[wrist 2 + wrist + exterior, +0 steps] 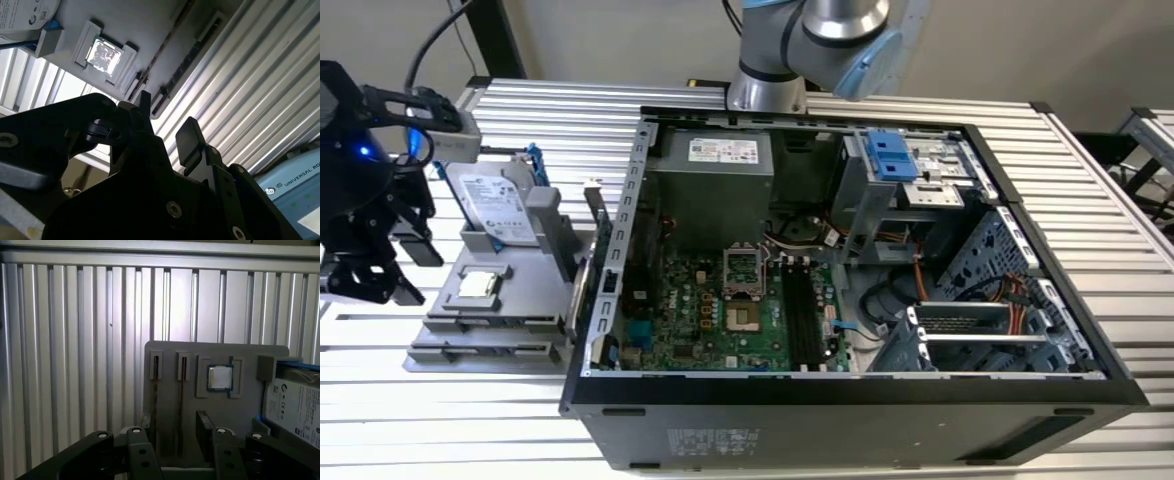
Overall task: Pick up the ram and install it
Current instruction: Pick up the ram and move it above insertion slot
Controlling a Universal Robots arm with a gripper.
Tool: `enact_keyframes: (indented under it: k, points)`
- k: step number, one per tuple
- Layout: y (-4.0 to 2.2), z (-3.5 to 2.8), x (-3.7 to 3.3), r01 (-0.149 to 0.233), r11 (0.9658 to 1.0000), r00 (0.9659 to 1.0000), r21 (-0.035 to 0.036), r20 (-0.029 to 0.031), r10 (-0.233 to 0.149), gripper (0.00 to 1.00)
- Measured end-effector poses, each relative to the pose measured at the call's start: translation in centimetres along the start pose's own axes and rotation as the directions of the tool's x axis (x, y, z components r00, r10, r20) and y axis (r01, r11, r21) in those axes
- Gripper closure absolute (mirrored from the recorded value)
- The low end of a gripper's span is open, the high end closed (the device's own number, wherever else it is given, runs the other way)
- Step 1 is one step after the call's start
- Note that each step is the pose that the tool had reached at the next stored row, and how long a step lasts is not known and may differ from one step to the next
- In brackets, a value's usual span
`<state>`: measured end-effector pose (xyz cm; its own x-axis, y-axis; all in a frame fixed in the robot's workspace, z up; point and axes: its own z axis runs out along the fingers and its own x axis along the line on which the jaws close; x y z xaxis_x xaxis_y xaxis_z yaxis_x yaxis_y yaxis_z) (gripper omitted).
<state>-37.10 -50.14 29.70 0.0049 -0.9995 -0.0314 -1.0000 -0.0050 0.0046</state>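
At the exterior view's left, your gripper [374, 288] hangs over the near edge of the grey holder [520, 300], its fingers [204, 435] spread apart and gripping nothing. In the first wrist view you see the ram [154, 395] standing on edge in a narrow slot of that holder, below the fingers, with the processor [478, 285] next along and the hard drive [494, 200] beyond it. To the exterior view's right lies the open computer case [854, 388], its motherboard [707, 320] exposed, well apart from the gripper.

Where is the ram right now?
In the first wrist view, the ram sits edge-on in a holder slot near the processor, just beyond the open pincer.
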Motion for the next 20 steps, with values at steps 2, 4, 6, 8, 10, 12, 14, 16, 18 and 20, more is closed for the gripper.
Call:
enact_keyframes:
  k: [2,4,6,8,10,12,14,16,18,20]
  points:
    - [0.0,0.37,0.01,-0.002,1.0,1.0,0.0015,-0.0004,0.002,0.0]
    - [0.0,0.73,0.02,-0.004,1.0,1.0,0.002,-0.0011,0.004,0.0]
    - [0.01,1.08,0.03,-0.007,1.0,1.0,0.0022,-0.002,0.007,0.0]
    - [0.02,1.39,0.04,-0.008,1.0,1.0,0.0022,-0.0028,0.008,0.0]
    - [0.05,1.73,0.06,-0.008,1.0,1.0,0.0021,-0.0034,0.008,0.0]
    - [0.09,2.07,0.11,-0.008,1.0,1.0,0.0023,-0.0034,0.008,0.0]
    - [0.14,2.35,0.19,-0.008,1.0,1.0,0.002,-0.0037,0.008,0.0]
    - [0.17,2.65,0.31,-0.009,1.0,1.0,0.0021,-0.0037,0.009,0.0]
    - [0.17,2.98,0.42,-0.009,1.0,1.0,0.0024,-0.0034,0.009,0.0]
    - [0.18,3.29,0.55,-0.009,1.0,1.0,0.0022,-0.0037,0.009,0.0]
